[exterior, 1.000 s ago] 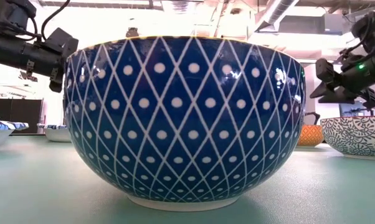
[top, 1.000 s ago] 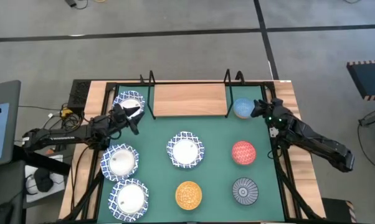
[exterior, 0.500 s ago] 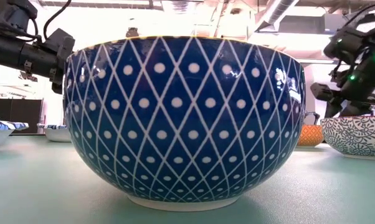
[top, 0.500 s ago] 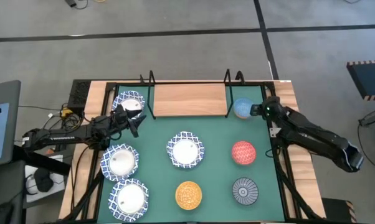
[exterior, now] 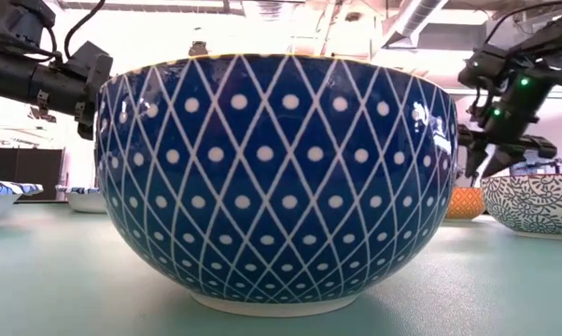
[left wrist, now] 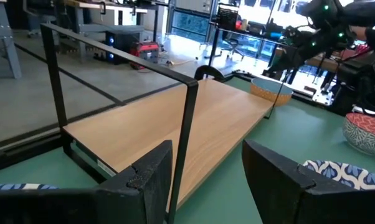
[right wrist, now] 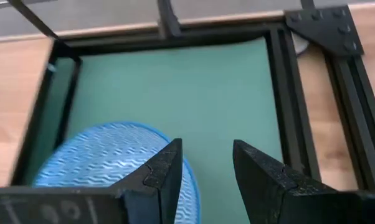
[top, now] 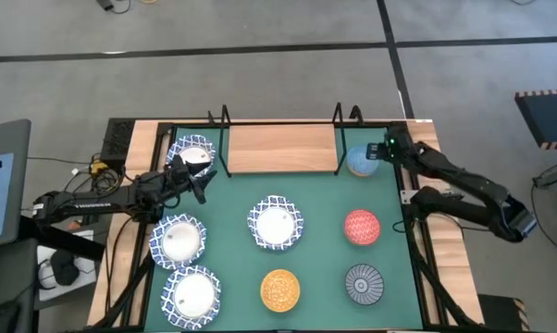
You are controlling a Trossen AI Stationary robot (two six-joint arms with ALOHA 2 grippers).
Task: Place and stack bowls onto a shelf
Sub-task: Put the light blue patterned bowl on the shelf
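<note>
Four large white bowls with blue lattice rims stand on the green mat: one at the far left (top: 191, 155), two near left (top: 179, 239) (top: 193, 291), one in the middle (top: 276, 223). The small bowls are light blue (top: 360, 161), red (top: 361, 227), orange-yellow (top: 280, 289) and dark grey (top: 363, 283). The light-wood shelf (top: 281, 148) lies at the far edge. My left gripper (top: 197, 180) is open beside the far-left bowl's near-right rim. My right gripper (right wrist: 206, 168) is open and points down over the right rim of the light blue bowl (right wrist: 113, 162).
A black frame (top: 417, 231) borders the mat. The shelf's black wire end supports (left wrist: 187, 124) stand upright at both its ends. In the low view the orange-yellow bowl (exterior: 276, 182) fills the foreground and hides most of the table behind it.
My right gripper has moved toward the table's far edge and tipped from level to pointing down, and it now stands over the light blue bowl's right rim. The bowls have kept their places.
</note>
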